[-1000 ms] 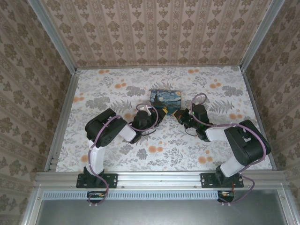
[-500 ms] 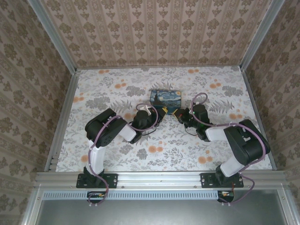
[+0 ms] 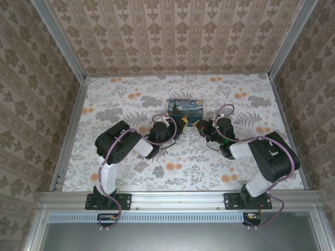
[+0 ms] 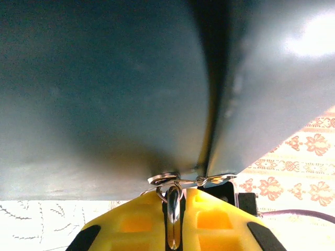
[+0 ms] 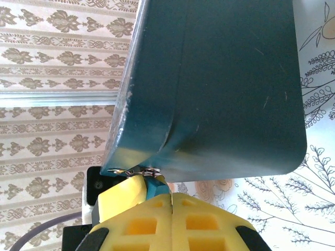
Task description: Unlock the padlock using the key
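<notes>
Right end effector [image 5: 170, 209] touches padlock [image 5: 153, 184] beside tin box [image 5: 209, 78]

Yellow fingers [image 4: 137, 225] tight around a thin metal piece [image 4: 174, 217], under dark box wall [image 4: 104, 94]

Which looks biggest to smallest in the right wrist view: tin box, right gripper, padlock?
1. tin box
2. right gripper, nearest the camera, so its apparent size is inflated
3. padlock, just a teal sliver at the gripper's tips
</notes>
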Controlling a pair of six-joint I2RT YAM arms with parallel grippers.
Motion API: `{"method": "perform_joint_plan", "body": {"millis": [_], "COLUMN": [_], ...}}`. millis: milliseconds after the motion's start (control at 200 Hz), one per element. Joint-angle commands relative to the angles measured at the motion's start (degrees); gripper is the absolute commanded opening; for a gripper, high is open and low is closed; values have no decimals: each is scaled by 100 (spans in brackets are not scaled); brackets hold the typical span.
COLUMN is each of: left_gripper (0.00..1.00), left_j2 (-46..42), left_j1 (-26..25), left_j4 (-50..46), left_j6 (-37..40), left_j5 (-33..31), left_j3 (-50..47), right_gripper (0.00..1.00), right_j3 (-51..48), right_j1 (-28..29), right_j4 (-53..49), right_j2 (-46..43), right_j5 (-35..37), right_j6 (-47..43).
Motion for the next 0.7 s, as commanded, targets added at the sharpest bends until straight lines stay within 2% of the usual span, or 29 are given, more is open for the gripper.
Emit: {"method": "perform_joint_plan", "body": {"millis": [0,295,565,695], "left_gripper": [0,0,0,0], "left_j2": [-129,-163,-153,-1], "left_j1": [-171,-250,-267,-328], "left_j4": [406,410,403,398], "left_j6": [-160,-372,-343,-328], "left_j5": [202,211,217,239], "left_j3": [240,450,360,424], "right_gripper": [0,0,0,0], "right_j3": [-51,-92,114,607], "right_j1": [37,67,-22,58], "right_j4": [625,1119,536,338], "right_j2": [158,334,177,371], "right_j5": [-94,-157,-197,-654], "right_j6": [363,913,444,303]}}
